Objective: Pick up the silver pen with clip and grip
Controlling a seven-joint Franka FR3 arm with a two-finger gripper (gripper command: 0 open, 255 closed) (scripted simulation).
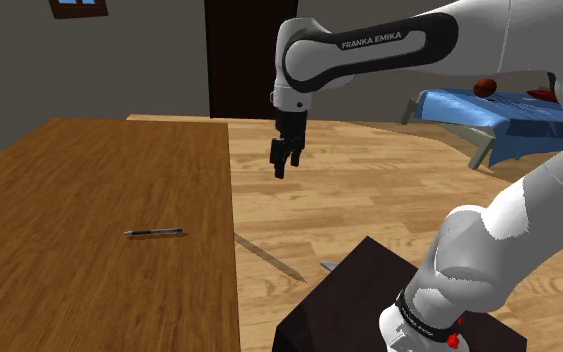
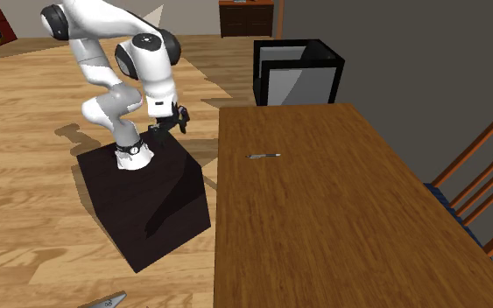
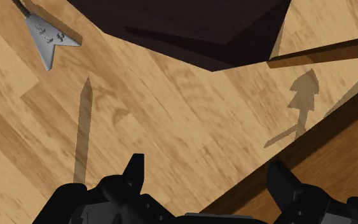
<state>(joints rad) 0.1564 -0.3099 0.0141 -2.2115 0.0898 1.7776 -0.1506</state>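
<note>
Black stand (image 1: pixel 354 290) on plank floor (image 1: pixel 369 195); gripper (image 1: pixel 285 166) gapes wide beside table (image 1: pixel 59 250), pen (image 1: pixel 155 232) near its stand-side edge

I see a brown wooden table (image 1: pixel 89 270), a black open-topped bin (image 2: pixel 295 42) beyond its end and a chair (image 2: pixel 483 133) beside it.

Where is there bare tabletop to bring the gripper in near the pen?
The table is bare all around the pen: a long stretch toward the second exterior view's near end, a shorter one toward the black box. The only tight spot is the gap between the stand and the table edge, where the open gripper hangs.
</note>
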